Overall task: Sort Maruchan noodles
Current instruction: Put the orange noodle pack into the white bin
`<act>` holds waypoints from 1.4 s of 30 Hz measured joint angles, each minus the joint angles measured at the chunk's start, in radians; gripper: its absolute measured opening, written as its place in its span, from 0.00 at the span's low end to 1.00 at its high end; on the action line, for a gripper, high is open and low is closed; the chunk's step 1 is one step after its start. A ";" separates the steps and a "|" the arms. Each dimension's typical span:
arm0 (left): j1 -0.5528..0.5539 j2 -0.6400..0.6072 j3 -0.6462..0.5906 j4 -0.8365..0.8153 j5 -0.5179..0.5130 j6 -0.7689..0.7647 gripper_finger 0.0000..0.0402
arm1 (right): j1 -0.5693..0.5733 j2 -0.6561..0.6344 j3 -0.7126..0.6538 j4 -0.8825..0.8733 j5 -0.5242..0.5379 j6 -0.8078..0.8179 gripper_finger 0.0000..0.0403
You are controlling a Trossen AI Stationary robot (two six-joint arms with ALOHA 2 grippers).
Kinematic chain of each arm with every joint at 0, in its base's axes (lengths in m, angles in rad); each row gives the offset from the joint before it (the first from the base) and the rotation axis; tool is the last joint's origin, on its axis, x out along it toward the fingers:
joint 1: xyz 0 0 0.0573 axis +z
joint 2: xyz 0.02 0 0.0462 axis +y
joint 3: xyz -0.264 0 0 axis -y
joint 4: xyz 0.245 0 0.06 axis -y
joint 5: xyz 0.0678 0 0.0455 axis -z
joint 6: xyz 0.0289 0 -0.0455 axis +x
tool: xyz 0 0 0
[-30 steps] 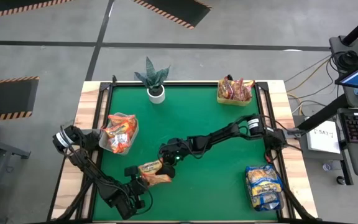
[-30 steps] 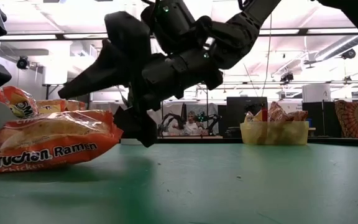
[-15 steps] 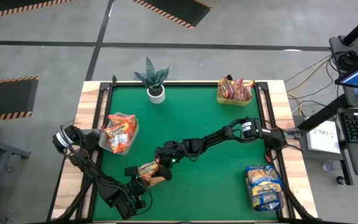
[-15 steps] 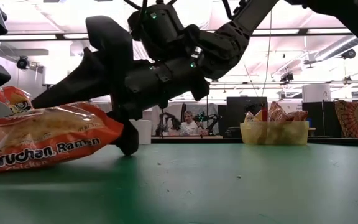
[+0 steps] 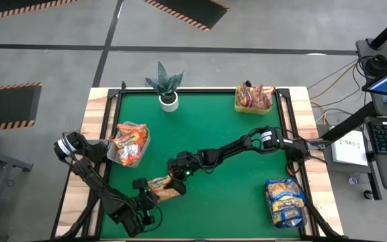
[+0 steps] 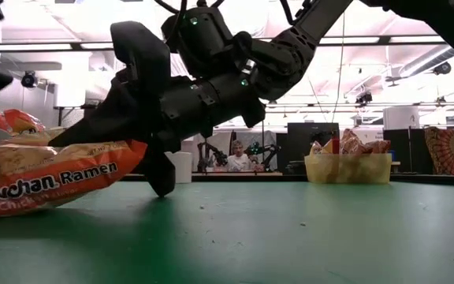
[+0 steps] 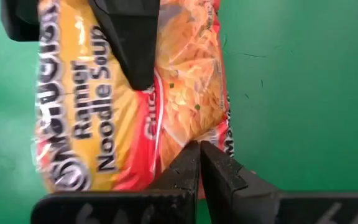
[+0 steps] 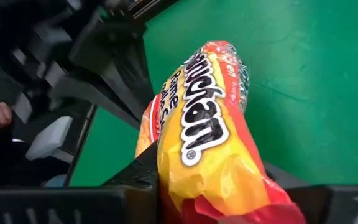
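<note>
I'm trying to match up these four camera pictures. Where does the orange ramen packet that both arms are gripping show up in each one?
High view: orange ramen packet low, left of centre, between left gripper and right gripper.
Low view: far left, lifted off the mat.
Left wrist view: fills the left half.
Right wrist view: centre, running to the bottom.
Shared landmark: the green mat.

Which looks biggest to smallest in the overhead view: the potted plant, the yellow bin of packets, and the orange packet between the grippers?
1. Potted plant, leaves included.
2. Yellow bin.
3. Orange packet, partly hidden by the grippers, so unsure against the bin.
</note>
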 joint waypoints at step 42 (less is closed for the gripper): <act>-0.116 -0.908 0.000 -0.249 -0.882 0.441 0.00 | -0.206 -0.059 0.223 0.251 0.374 -0.684 0.24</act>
